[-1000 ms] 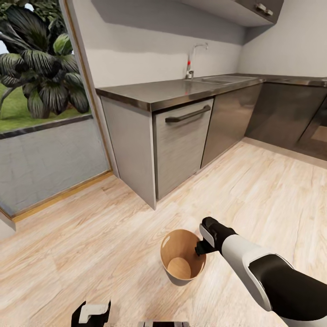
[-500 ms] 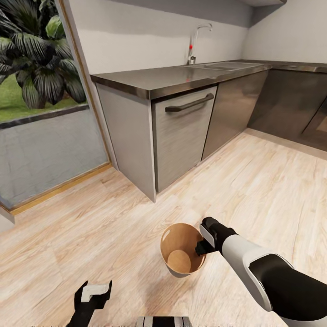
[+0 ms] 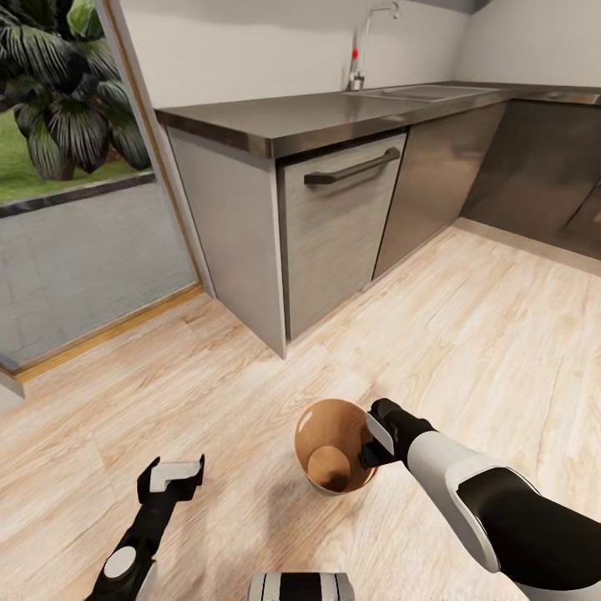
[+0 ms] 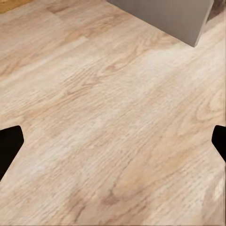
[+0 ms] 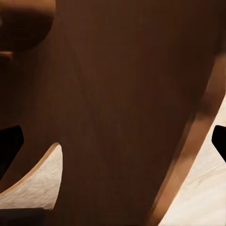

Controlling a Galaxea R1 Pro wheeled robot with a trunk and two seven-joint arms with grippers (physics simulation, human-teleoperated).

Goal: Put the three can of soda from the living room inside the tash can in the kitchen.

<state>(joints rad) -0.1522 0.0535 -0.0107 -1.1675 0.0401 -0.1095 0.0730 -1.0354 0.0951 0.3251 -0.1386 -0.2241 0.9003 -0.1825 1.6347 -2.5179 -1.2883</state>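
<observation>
1. Head view. The wooden trash can [image 3: 334, 457] stands on the light wood floor [image 3: 467, 334] at lower centre, open mouth up, well clear of the grey kitchen cabinets [image 3: 338, 242] in the upper half. Its bottom looks dark and shadowed; whether a can lies in there I cannot tell. No soda can is visible on the floor or on the steel countertop [image 3: 334, 113].

2. Head view, arms. The right gripper [image 3: 371, 446] hangs at the can's right rim, just over the opening. The left gripper [image 3: 174, 480] sits at lower left, near the floor and apart from the bin.

3. Left wrist view. Bare floor planks, with a cabinet corner [image 4: 179, 19] at upper right. The dark fingertips [image 4: 9, 143] stand at the two side edges: spread wide, holding nothing.

4. Right wrist view. The bin's brown inner wall [image 5: 122, 94] lies close ahead, pale floor showing at the lower corners. Fingertips [image 5: 9, 143] at the far edges: spread, nothing between them.

5. Handling, as judgement. A soda can is light, thin-walled and smooth; pinch across mid-body with modest force so it neither dents nor slips. The bin is light and could tip if its rim is bumped.
</observation>
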